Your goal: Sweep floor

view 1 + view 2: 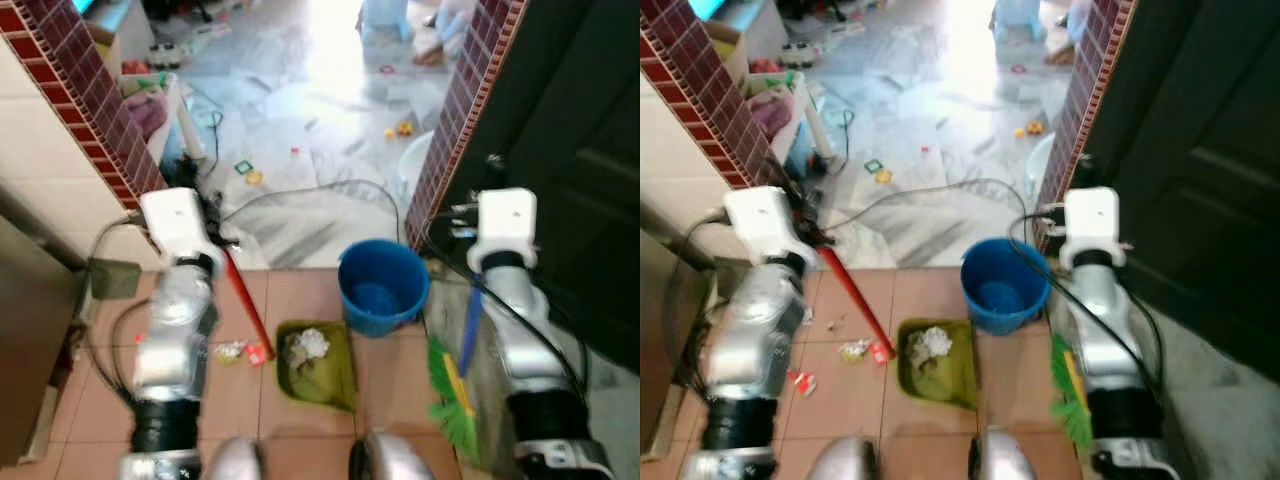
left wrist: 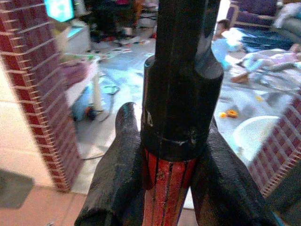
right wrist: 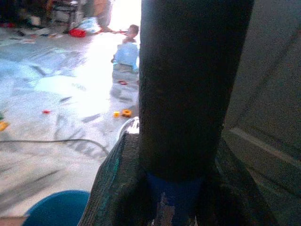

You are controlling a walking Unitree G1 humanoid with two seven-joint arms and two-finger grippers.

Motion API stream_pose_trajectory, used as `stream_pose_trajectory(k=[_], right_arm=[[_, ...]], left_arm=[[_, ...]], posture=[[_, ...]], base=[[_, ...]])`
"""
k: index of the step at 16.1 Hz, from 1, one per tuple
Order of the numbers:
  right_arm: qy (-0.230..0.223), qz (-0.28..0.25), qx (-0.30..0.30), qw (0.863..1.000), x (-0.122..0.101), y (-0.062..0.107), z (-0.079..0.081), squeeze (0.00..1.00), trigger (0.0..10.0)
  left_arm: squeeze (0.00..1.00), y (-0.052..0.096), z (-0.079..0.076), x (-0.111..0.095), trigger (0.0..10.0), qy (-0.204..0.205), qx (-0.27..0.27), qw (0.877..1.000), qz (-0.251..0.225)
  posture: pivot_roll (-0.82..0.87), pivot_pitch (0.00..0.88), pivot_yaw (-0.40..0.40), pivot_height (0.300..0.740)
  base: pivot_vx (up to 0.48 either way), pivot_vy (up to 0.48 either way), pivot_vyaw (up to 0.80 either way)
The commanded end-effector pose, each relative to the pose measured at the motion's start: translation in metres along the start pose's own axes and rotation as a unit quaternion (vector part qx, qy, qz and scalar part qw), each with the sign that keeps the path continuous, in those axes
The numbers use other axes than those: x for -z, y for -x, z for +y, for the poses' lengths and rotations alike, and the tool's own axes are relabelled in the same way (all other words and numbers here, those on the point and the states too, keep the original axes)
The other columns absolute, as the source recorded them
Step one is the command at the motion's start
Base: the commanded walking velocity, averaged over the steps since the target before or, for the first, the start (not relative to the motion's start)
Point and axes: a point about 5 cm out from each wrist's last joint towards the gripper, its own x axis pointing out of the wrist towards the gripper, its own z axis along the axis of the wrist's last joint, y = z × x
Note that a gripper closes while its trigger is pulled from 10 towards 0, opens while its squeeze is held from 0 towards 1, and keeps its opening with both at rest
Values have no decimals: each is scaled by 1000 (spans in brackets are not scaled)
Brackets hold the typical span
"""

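A green dustpan (image 1: 320, 365) lies on the tiled floor in front of me, holding white crumpled paper and debris. Its red handle (image 1: 243, 300) slopes up to my left gripper (image 2: 167, 155), which is shut on the handle where red meets the black grip. My right gripper (image 3: 171, 188) is shut on the blue broom handle (image 1: 471, 325), with the black grip above the fingers. The broom's green and yellow bristles (image 1: 452, 400) rest on the floor by my right leg. Scraps of litter (image 1: 232, 350) lie just left of the dustpan.
A blue bucket (image 1: 383, 285) stands just beyond the dustpan. Brick-tiled walls (image 1: 95, 110) frame a doorway to a marble floor with a cable (image 1: 320, 190) and scattered toys. A dark door (image 1: 580, 170) is on the right. A person sits far back (image 3: 128, 47).
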Motion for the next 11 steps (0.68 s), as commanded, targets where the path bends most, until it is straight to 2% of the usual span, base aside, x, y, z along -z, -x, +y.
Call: stream_pose_trajectory(k=[1, 3, 11], right_arm=[[16, -11, 4, 1000, -4, 0, -3, 0, 10000], [17, -9, 4, 1000, -3, 0, -4, 0, 10000], [25, -8, 3, 1000, -1, -1, -6, 0, 10000]], left_arm=[[0, -1, -3, -16, 10000, 16, 9, 999, -33], [0, -1, -1, -15, 10000, 14, 1, 999, -31], [0, -1, 15, -20, 10000, 13, -41, 998, -39]], posture=[[-112, 59, 33, 740], [-114, 62, 32, 740], [-114, 63, 28, 740]], base=[[0, -412, 0], [0, -349, 0], [0, 0, 0]])
